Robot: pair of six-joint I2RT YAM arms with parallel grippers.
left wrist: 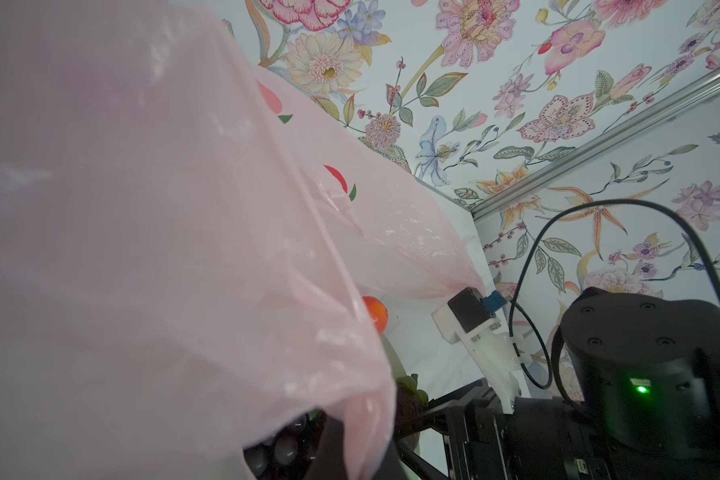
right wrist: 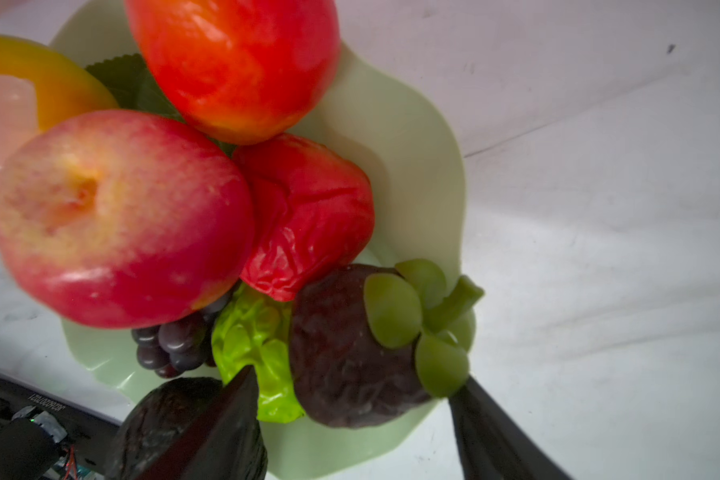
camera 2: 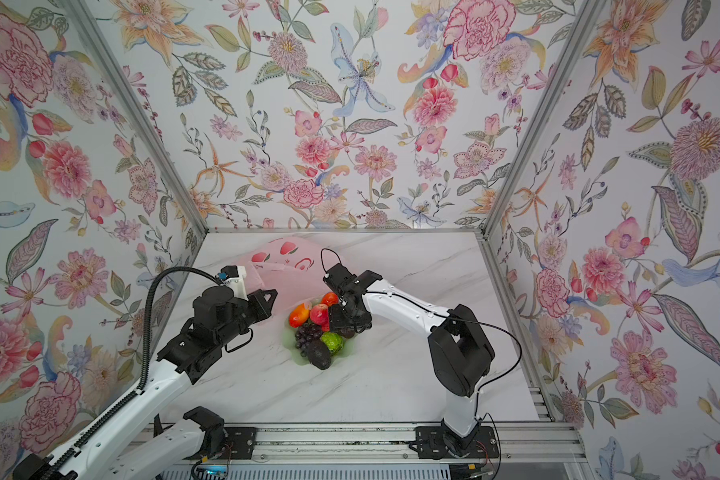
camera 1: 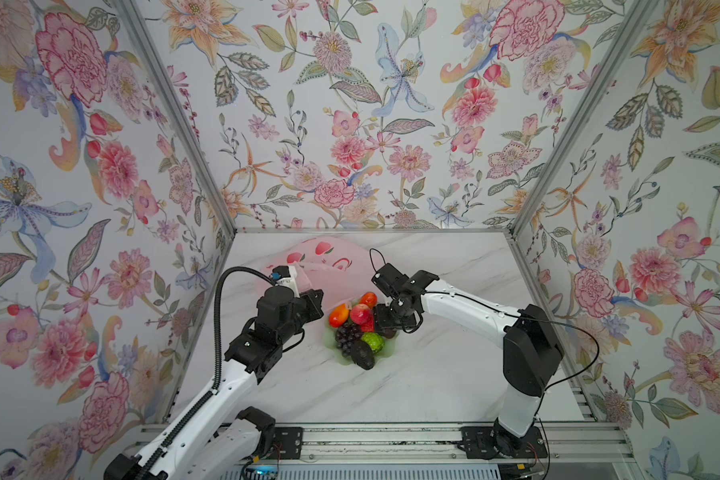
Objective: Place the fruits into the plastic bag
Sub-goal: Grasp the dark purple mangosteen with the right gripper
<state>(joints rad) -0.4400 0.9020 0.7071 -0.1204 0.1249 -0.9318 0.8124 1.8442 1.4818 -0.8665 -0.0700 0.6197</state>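
- A translucent pink plastic bag (camera 1: 329,259) with red fruit prints lies toward the back of the white marble tabletop (camera 1: 412,386). One edge is raised off the surface.
- The left gripper (camera 1: 313,300) is closed and appears to pinch that raised edge. In the left wrist view the film drapes over its fingers, so the pinch itself is hidden.
- Just in front of the bag sits a pale green scalloped dish (right wrist: 412,166) with the fruits piled in it:
  - a yellow-orange mango (camera 1: 338,316)
  - a rounder orange-red mango (camera 1: 368,299)
  - a pink-red peach (right wrist: 117,216)
  - a red wrinkled fruit
  - dark purple grapes (camera 1: 348,334)
  - a bumpy green fruit (camera 1: 373,341)
  - a dark avocado (camera 1: 362,355)
  - a dark purple mangosteen (right wrist: 341,365) with green leaves on top
- The right gripper (right wrist: 355,378) hangs low over the dish with its jaws apart, one finger on each side of the mangosteen. Whether they touch it cannot be made out.
- Progress looks very early:
  - No fruit can be seen inside the bag, and all eight are in the dish.
  - The bag edge is held up and a first pick is lined up.
  - Grasping, carrying and dropping every fruit is still to do.
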